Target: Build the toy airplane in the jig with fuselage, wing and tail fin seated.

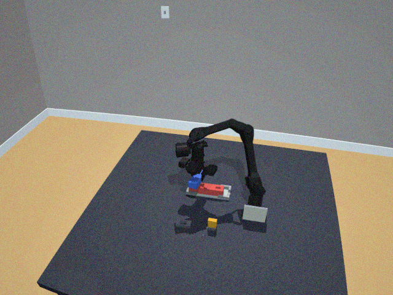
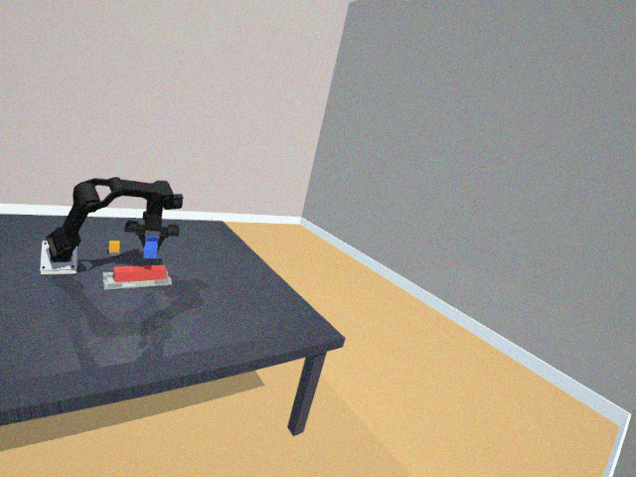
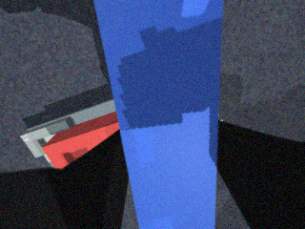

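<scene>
tool point(image 2: 150, 244) clamped on blue wing point(image 2: 150, 246), hanging above the red fuselage point(image 2: 139, 272) seated in the grey cradle point(image 2: 136, 281). centre tab over top socket toward 9 o'clock, level, lower straight.

a plain room corner with a dark worktop standing on an orange floor.

the worktop point(image 2: 216, 308) is a dark grey-blue slab with a faintly glossy surface that catches soft shadows; one square dark leg point(image 2: 306, 393) shows under its near corner. the floor point(image 2: 410, 370) is a flat orange-tan. a white baseboard point(image 2: 451, 318) runs along the foot of the walls. one wall point(image 2: 154, 92) is pale beige-pink, the adjoining wall point(image 2: 477, 154) grey. a small white wall plate point(image 1: 164, 11) sits high on the grey wall. the light is soft and even.
</scene>
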Motion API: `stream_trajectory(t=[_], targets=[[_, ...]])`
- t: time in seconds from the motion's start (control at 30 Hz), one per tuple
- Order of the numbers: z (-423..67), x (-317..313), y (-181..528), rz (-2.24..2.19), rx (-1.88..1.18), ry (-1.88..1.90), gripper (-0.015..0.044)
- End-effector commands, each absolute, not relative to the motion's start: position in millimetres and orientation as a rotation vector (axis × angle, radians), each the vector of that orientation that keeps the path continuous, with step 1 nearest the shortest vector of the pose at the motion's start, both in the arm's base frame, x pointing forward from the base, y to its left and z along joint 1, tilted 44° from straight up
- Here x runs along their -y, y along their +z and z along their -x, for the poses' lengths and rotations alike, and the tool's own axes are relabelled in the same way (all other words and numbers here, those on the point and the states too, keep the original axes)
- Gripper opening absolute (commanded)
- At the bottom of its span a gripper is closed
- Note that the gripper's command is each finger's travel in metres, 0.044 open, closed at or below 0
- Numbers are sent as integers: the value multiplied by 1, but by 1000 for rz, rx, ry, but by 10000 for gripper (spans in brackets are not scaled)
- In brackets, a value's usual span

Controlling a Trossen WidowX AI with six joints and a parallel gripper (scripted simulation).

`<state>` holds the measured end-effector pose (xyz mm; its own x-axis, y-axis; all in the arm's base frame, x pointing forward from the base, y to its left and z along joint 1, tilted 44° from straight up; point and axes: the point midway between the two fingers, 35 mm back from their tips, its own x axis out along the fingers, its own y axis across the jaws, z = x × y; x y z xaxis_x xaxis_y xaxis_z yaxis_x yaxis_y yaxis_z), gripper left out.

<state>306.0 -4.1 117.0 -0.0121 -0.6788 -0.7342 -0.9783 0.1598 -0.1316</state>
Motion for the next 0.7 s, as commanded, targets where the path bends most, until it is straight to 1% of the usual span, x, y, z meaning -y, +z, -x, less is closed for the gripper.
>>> stream_trajectory(t=[0.0, 0.3, 0.53, 0.57, 0.67], targets=[[-302, 14, 124, 1643, -1750, 618, 0], [-292, 32, 133, 1753, -1748, 758, 0], [-292, 32, 133, 1753, -1748, 758, 184], [-292, 32, 133, 1753, -1748, 758, 195], [-292, 32, 133, 1753, -1748, 758, 195]])
